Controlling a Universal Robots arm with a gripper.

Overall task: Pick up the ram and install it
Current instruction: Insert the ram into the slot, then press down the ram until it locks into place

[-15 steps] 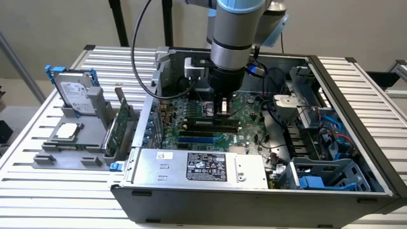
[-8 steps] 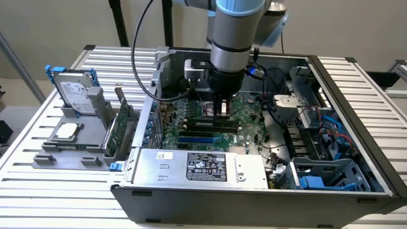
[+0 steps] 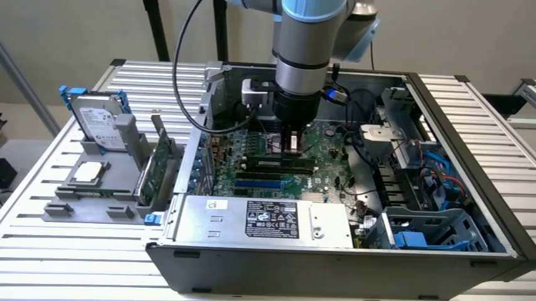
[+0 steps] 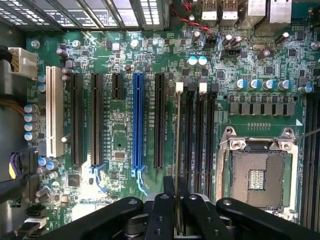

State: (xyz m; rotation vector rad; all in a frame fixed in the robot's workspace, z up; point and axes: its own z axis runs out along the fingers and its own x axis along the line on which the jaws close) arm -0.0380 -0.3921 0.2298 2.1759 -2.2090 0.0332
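The ram (image 4: 177, 150) is already picked up: the gripper (image 4: 177, 210) is clamped on it, fingers (image 4: 161, 212) pressed against both flat sides. It hangs edge-on above the motherboard (image 4: 120, 130), just over the black memory slots (image 4: 197, 135) beside the empty processor socket (image 4: 257, 167). To my judgement, the seating is not finished. In the exterior view the stick shows on both sides below the fingers, but whether its lower edge touches a slot cannot be told.
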